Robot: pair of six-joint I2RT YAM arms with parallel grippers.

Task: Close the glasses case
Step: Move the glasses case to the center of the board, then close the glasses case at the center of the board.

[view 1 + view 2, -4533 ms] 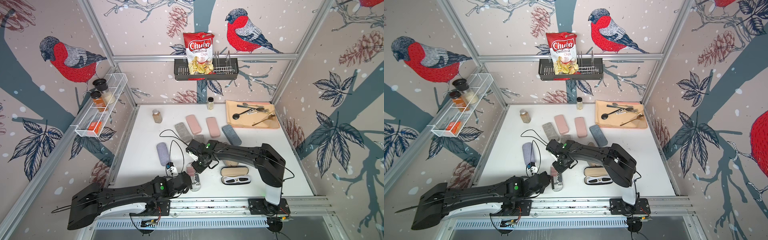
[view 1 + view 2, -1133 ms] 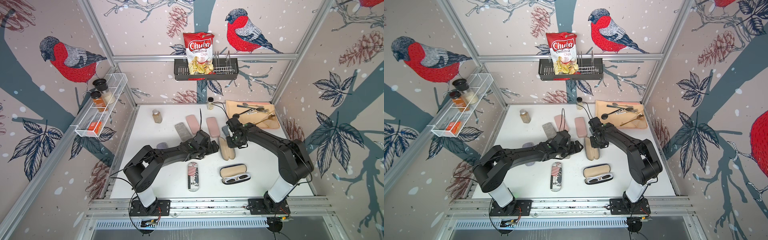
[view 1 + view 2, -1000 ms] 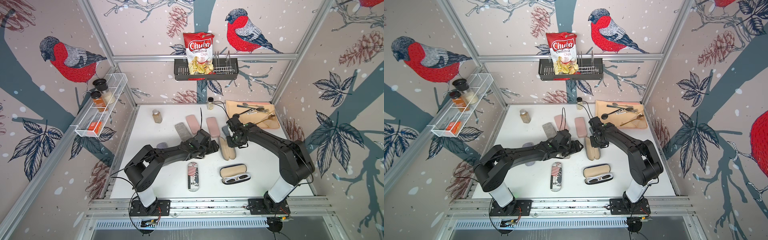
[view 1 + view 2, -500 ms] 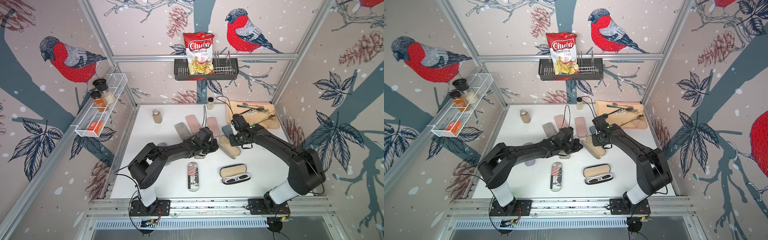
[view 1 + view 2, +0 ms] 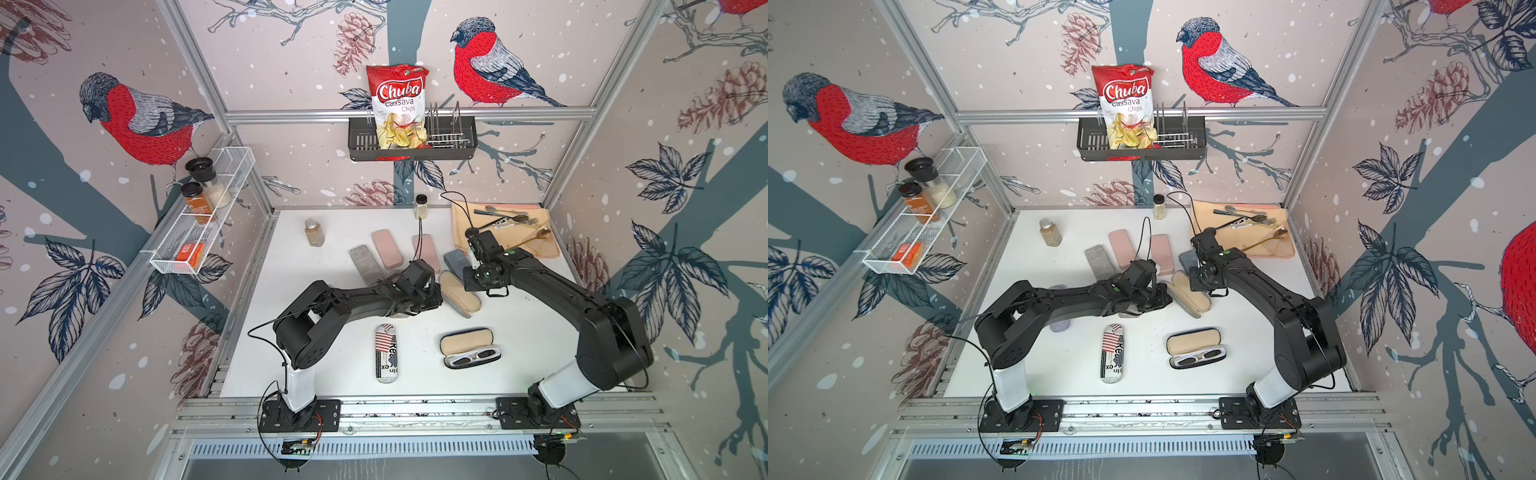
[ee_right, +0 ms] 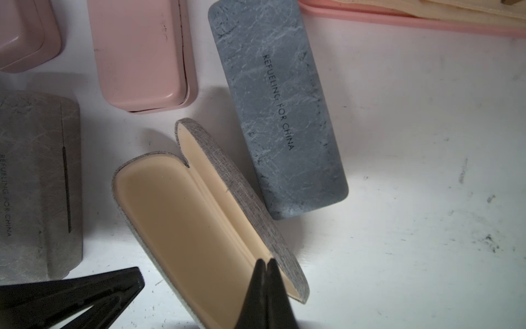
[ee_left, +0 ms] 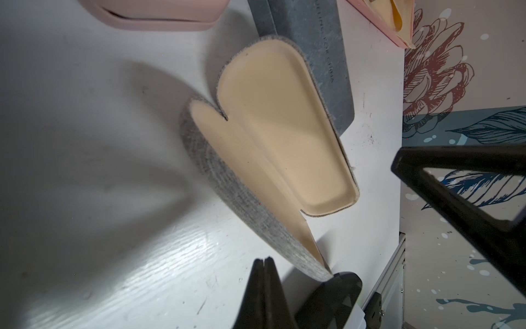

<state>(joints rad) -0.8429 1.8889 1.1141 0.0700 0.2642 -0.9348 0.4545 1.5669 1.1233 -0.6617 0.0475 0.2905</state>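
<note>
Left wrist view: grey case point(image 7: 270, 136) is open, with its beige lining showing and the two halves spread in a V. Left jaws are closed, tips pressed together, holding nothing. They sit low over the table point(image 7: 85, 199) by one end of the case. I can't tell whether they touch the shell.

Right wrist view: right jaws are also closed and empty, tips together. They're over the lining at one end of the case, close to the tilted half. I can't tell if there's contact there either. One half lies flat, lining up. The other stands tilted, with its fabric side facing the blue case point(image 6: 279, 108) just beside it. A pink case point(image 6: 142, 57) and a flat grey sleeve point(image 6: 37, 185) are near the case's other end.

In both top views the grey case lies slanted at mid-table, between the two arm tips. The left arm reaches it from one side and the right arm from the other. The flag case point(image 5: 387, 353) and the open sunglasses case point(image 5: 469, 353) lie nearer the front edge, well apart from it. The tray point(image 5: 540, 249) is at the back right corner.
</note>
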